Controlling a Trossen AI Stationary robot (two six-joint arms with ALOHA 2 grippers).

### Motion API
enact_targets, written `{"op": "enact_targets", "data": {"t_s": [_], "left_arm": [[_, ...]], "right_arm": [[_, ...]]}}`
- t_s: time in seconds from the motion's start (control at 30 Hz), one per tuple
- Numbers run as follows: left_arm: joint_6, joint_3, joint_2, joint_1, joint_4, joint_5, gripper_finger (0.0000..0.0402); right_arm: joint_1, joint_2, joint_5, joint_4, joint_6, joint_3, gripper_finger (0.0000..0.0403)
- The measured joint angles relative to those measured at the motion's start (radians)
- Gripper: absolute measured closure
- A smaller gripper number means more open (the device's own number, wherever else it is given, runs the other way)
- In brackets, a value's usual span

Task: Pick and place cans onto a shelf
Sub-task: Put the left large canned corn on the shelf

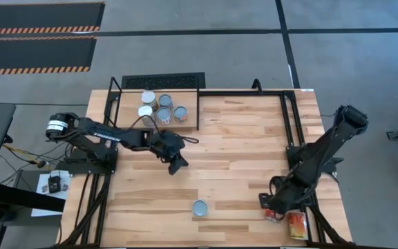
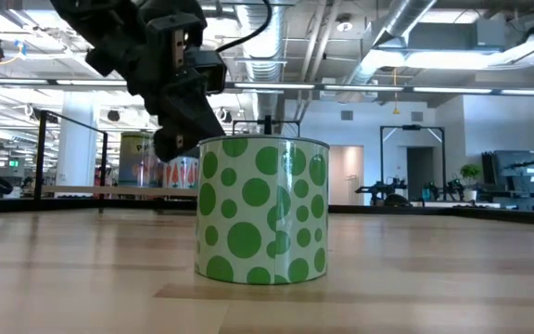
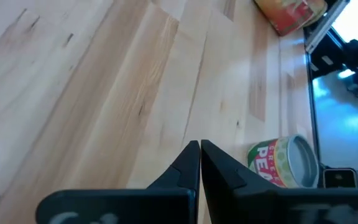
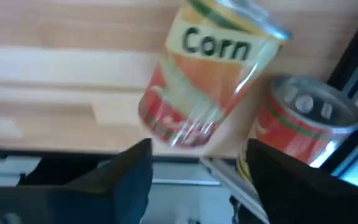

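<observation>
Several cans (image 1: 164, 104) stand on the small shelf (image 1: 119, 104) at the table's far left. A green-dotted can (image 1: 200, 207) stands upright on the table near its front edge, and it fills the middle of the low view (image 2: 262, 209). My left gripper (image 1: 177, 162) is shut and empty above the table's middle, also seen in the low view (image 2: 179, 139). My right gripper (image 1: 269, 205) is open at the near right. Its fingers are still above a "Corn" can (image 4: 210, 81). A red-labelled can (image 4: 303, 118) lies beside that can.
The shelf's black rod frame (image 1: 199, 104) rises around its board. A black frame rail (image 1: 296, 124) runs along the table's right side, close to the two cans (image 1: 296, 225) there. Bare planks (image 1: 240, 152) lie between the two arms.
</observation>
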Motion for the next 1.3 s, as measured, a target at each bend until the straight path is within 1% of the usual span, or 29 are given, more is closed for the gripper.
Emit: {"op": "enact_targets", "data": {"t_s": [0.07,0.13,0.2,0.3,0.6,1.0,1.1,1.2,1.3], "left_arm": [[0.016,0.000,-0.005,0.017,-0.001,0.032,0.0401],[0.029,0.000,-0.007,0.026,0.004,0.049,0.0401],[0.042,0.000,-0.014,0.035,-0.007,0.067,0.0401],[0.058,0.001,-0.017,0.038,-0.006,0.073,0.0401],[0.064,0.000,-0.021,0.038,-0.028,0.082,0.0401],[0.047,0.000,-0.021,0.045,-0.030,0.083,0.0401],[0.040,0.000,-0.021,0.052,-0.030,0.083,0.0401],[0.039,0.000,-0.029,0.060,-0.034,0.093,0.0401],[0.038,0.000,-0.063,0.069,-0.037,0.097,0.0401]], "right_arm": [[-0.011,0.022,0.000,-0.009,0.001,0.000,0.0096],[-0.020,0.037,0.016,-0.026,0.009,0.000,0.0074],[-0.038,0.058,0.034,-0.028,0.009,0.000,0.0061],[-0.061,0.096,0.056,-0.030,0.007,0.000,0.0055],[-0.128,0.182,0.073,-0.037,-0.001,0.000,0.0062],[-0.183,0.288,0.062,0.017,-0.047,0.002,0.0051],[-0.180,0.302,0.074,0.015,-0.094,0.002,0.0065],[-0.180,0.302,0.098,0.013,-0.143,0.002,0.0092],[-0.179,0.269,0.192,0.008,-0.195,0.001,0.0119]]}}
